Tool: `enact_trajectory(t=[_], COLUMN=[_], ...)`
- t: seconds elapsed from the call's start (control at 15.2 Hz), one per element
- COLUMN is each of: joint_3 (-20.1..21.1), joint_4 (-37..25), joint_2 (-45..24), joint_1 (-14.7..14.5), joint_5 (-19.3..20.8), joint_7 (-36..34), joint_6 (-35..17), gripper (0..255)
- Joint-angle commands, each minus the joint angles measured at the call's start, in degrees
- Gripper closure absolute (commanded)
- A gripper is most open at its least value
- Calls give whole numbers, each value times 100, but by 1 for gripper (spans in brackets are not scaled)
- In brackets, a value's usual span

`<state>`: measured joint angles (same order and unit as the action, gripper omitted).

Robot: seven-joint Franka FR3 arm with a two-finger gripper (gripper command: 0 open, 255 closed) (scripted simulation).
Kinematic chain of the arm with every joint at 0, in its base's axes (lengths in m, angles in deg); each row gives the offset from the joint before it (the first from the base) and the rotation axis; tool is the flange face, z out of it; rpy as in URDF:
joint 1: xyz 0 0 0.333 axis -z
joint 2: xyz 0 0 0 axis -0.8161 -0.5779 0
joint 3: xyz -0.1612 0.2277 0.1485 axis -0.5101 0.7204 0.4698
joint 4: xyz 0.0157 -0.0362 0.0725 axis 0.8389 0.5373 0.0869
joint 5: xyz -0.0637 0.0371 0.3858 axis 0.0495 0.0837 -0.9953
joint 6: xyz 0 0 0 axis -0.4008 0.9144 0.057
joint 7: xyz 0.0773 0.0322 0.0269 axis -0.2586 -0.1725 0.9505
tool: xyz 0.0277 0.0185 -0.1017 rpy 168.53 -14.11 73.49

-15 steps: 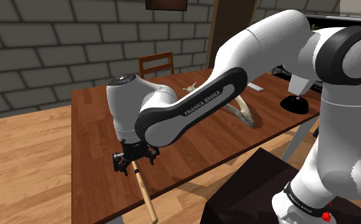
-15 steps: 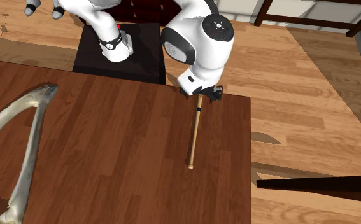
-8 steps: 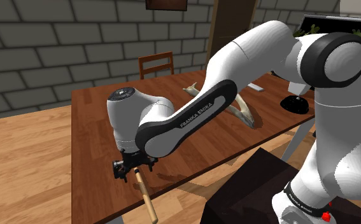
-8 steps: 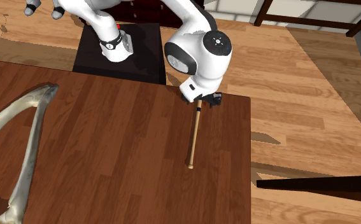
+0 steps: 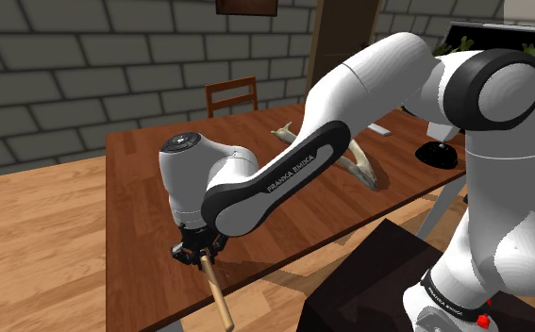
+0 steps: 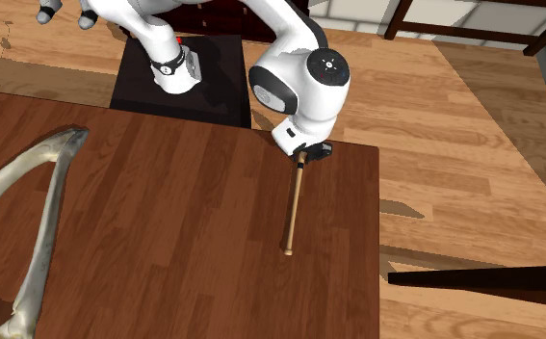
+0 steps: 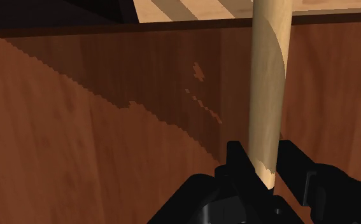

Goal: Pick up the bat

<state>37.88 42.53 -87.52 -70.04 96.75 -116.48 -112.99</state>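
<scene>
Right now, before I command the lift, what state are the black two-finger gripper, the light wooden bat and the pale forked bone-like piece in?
light wooden bat: lying flat on the brown table, clasped near its middle, not yet lifted.
black two-finger gripper: shut on the bat, a finger on each side.
pale forked bone-like piece: lying on the table, apart from the gripper.

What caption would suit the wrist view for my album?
Black gripper clasping a pale wooden bat on a brown table.
</scene>
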Motion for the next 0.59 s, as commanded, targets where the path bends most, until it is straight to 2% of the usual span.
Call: enact_trajectory(t=[0.0, 0.2, 0.53], joint_3=[-1, -1, 86], joint_4=[3, -8, -116], joint_2=[-1, -5, 212], joint_1=[1, -2, 60], joint_5=[0, 1, -153], joint_7=[0, -1, 94], joint_6=[0, 7, 302], gripper=[255, 255, 255])
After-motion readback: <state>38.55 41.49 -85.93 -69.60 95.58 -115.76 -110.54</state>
